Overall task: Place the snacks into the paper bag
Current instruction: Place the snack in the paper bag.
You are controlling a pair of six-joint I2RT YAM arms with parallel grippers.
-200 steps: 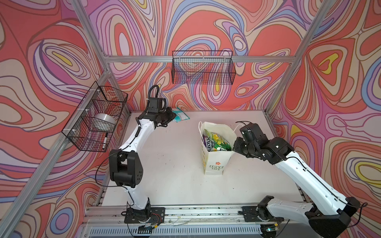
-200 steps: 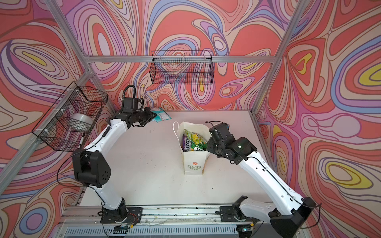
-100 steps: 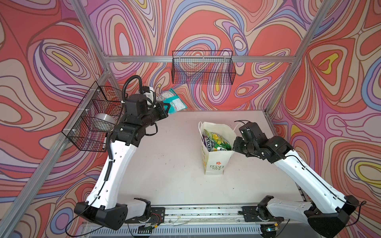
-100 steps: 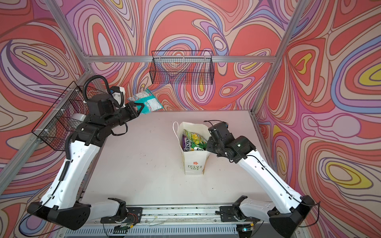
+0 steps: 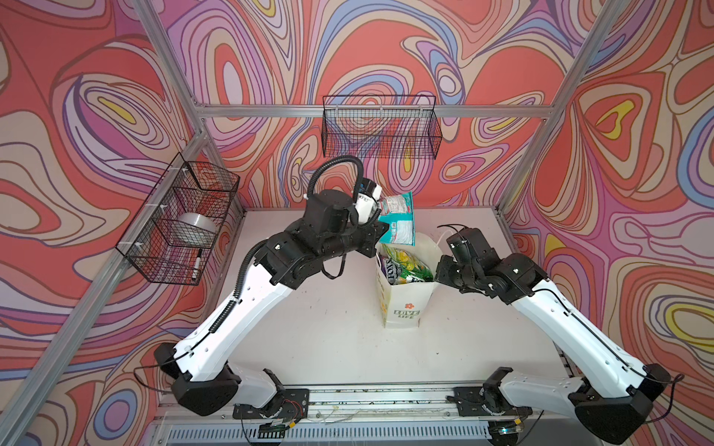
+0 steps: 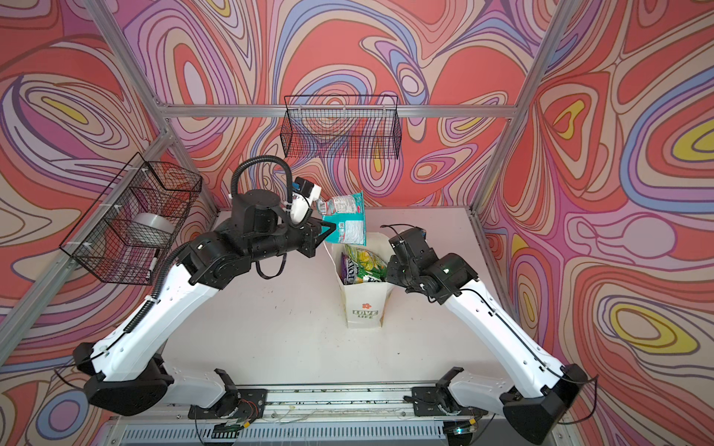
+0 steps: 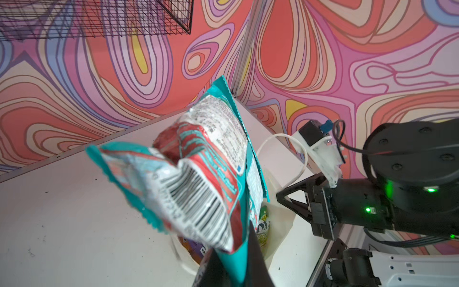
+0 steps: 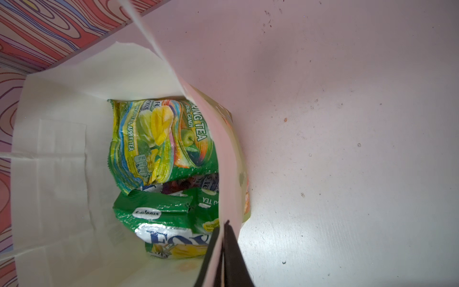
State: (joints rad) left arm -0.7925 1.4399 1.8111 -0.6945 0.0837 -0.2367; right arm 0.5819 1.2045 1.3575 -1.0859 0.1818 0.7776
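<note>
Aloft, left gripper (image 5: 380,233) pinches teal packet (image 5: 398,226) above bag (image 5: 402,305).

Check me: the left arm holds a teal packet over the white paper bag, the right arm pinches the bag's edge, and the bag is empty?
Not empty: the right wrist view shows green snacks lying inside the paper bag. The rest holds: the left gripper holds the teal packet over it, and the right gripper pinches its edge.
</note>
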